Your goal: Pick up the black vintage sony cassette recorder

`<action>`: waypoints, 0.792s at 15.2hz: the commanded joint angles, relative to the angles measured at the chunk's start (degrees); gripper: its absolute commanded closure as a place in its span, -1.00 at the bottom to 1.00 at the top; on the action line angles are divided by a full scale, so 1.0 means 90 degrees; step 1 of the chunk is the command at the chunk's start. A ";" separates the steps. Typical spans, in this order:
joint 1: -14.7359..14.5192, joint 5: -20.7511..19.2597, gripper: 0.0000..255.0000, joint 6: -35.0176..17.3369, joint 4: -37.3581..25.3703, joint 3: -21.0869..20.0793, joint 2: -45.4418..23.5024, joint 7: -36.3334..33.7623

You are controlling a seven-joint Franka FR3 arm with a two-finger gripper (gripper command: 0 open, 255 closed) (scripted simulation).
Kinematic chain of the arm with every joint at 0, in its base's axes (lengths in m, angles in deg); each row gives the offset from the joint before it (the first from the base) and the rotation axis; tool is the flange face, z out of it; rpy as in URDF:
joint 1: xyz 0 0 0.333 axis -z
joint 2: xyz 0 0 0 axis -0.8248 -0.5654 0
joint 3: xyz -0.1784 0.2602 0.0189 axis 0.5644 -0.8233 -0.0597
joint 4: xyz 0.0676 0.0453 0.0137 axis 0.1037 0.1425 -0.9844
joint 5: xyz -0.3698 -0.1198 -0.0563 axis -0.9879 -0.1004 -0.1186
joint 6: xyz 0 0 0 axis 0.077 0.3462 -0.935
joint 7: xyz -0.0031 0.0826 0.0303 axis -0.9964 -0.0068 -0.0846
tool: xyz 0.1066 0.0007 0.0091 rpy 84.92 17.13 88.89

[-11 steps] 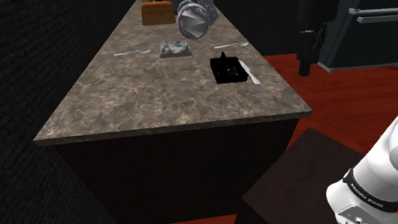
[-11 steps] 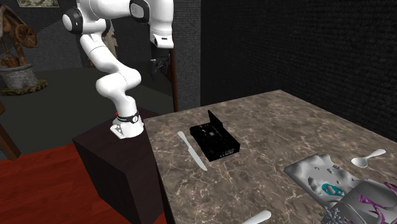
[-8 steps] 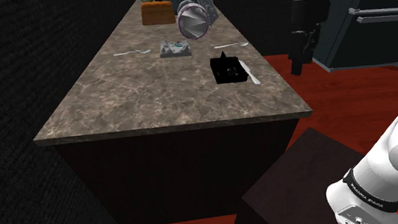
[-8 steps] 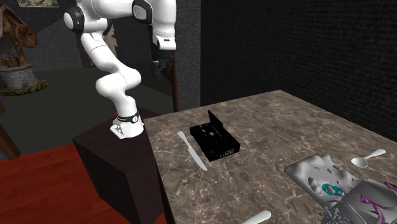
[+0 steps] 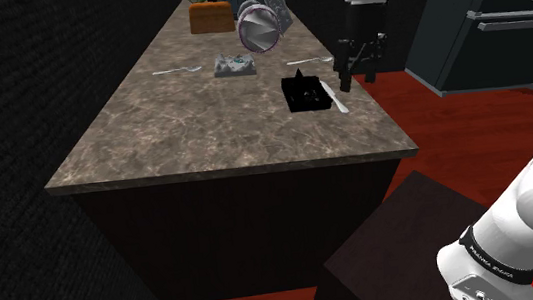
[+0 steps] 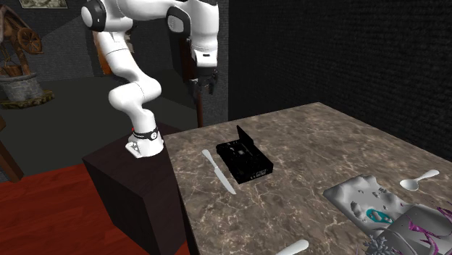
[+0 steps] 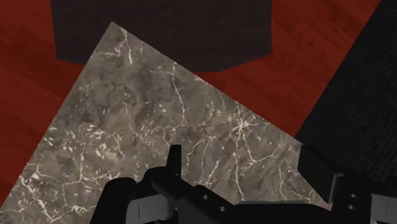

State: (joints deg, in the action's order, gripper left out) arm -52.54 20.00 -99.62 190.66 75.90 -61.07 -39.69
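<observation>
black two-finger gripper [image 5: 351,65] jaws apart | shoulder view: 2 o'clock of flat black boxy cassette recorder [image 5: 304,94] | likely rigid, light; pinch long sides

Arm: the white Franka arm [image 6: 145,13] swings away from the red floor [image 5: 493,122] toward the brown marbled counter [image 5: 211,119].
Gripper: the all-black two-finger gripper [image 5: 358,77] now hangs over the counter's edge, near the black box-shaped cassette recorder [image 5: 306,94], no longer well off to the shoulder view's right.
Second exterior view: the gripper [image 6: 203,83] sits further right and slightly lower.
</observation>
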 commanded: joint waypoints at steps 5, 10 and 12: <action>0.0209 0.0212 -1.00 -0.0676 -0.0912 0.0048 -0.1320 -0.0627; 0.0359 0.0375 -1.00 -0.1059 -0.1788 0.0151 -0.2355 -0.1091; 0.0416 0.0444 -1.00 -0.1173 -0.2172 0.0204 -0.2762 -0.1266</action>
State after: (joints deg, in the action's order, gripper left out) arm -49.08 23.67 -109.82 172.87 77.47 -84.23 -50.25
